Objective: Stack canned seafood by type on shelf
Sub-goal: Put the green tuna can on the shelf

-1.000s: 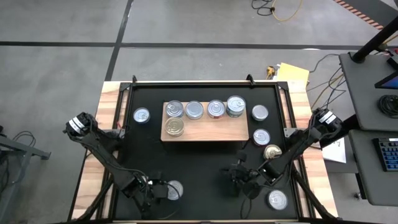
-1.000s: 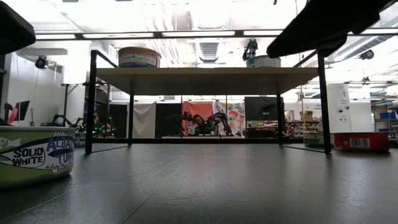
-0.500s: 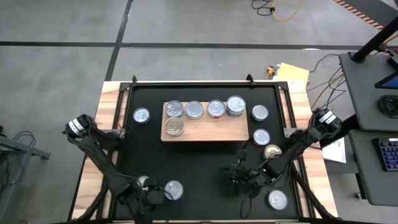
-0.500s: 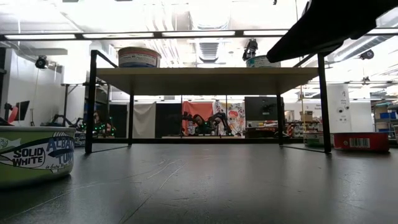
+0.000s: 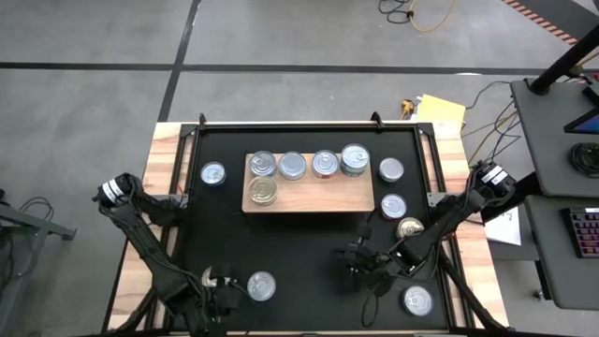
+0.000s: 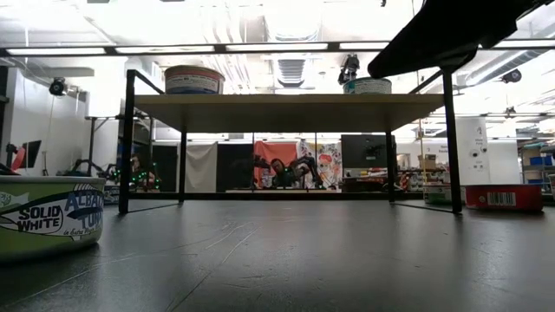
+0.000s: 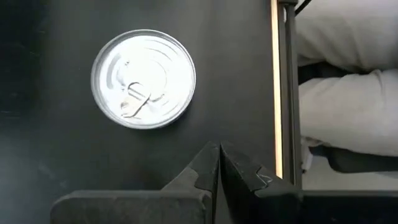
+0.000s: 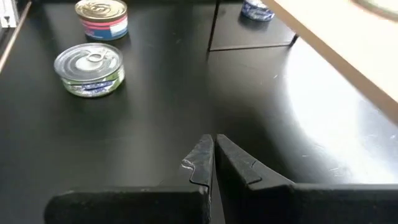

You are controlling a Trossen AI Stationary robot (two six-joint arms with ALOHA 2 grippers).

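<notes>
1. The left gripper [image 5: 217, 298] hangs at the black table mat's [image 5: 309, 234] near edge, fingers [image 7: 211, 171] pressed together and empty, beside a silver-lidded round tin [image 5: 261, 286].
2. The right gripper [image 5: 353, 260], likewise closed and empty, hovers before the light-wood shelf board [image 5: 309, 194], which carries five tins.

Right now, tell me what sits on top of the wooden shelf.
Five cans stand on the shelf: four in a back row, one gold-lidded can in front at the left. Whether the taller right-end can is a stack is unclear.

"SOLID WHITE ALBA… TUNA" on near tin [image 6: 48, 212] label
</notes>
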